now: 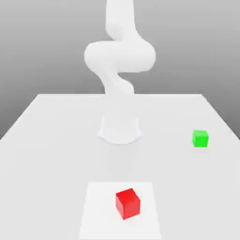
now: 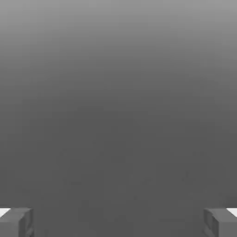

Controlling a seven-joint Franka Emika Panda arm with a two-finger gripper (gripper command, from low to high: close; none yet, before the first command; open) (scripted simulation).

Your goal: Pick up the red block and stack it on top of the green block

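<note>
Red block (image 1: 128,204), a plain, bright cube with darker side faces, sits turned askew on the white patch (image 1: 98,220), toward six o'clock in the exterior view; the hand (image 2: 118,223) is spread wide and empty.

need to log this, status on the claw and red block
Claw open, empty. Red block on white patch, unstacked. Nothing seen on green block.

Exterior faces arm; hand view's direction seems unclear.
</note>
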